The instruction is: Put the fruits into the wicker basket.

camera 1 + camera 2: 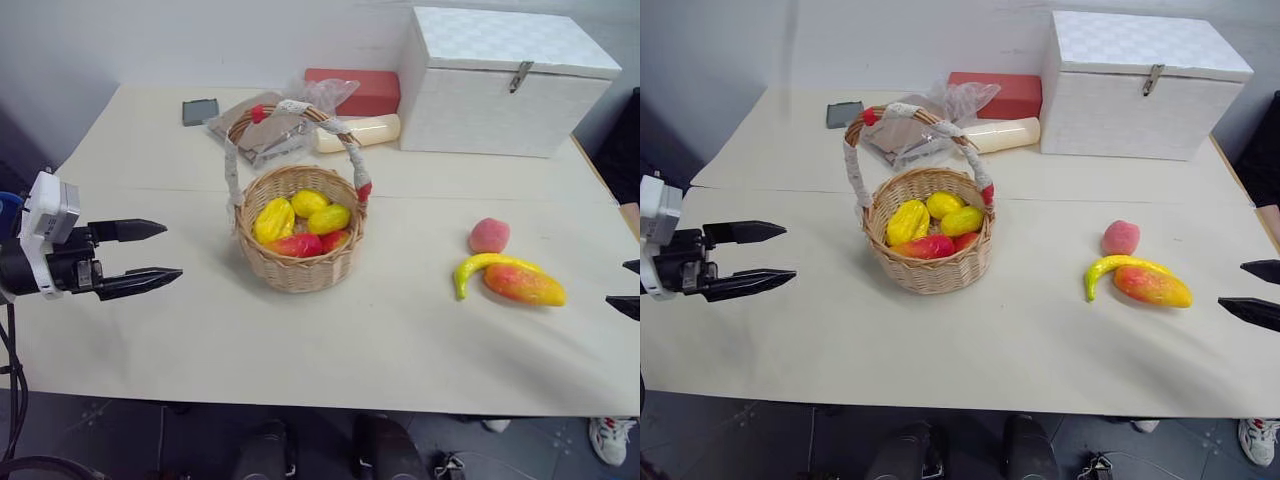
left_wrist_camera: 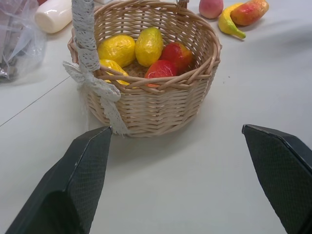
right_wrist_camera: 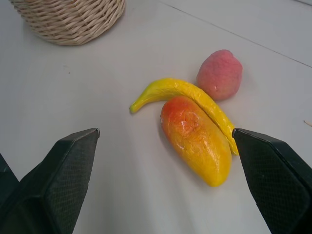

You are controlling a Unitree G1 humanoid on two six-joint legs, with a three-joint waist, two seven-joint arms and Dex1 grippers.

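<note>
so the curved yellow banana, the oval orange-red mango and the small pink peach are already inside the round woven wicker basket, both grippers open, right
Not quite: the curved yellow banana, oval orange-red mango and small pink peach lie on the table, apart from the round woven wicker basket, as the right wrist view shows. Both the left gripper and right gripper are open.

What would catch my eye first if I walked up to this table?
Probably the wicker basket mid-table, already holding small yellow and red fruits. To its right, a banana, a mango and a peach lie close together on the table. A big white box stands at the far right corner.
</note>
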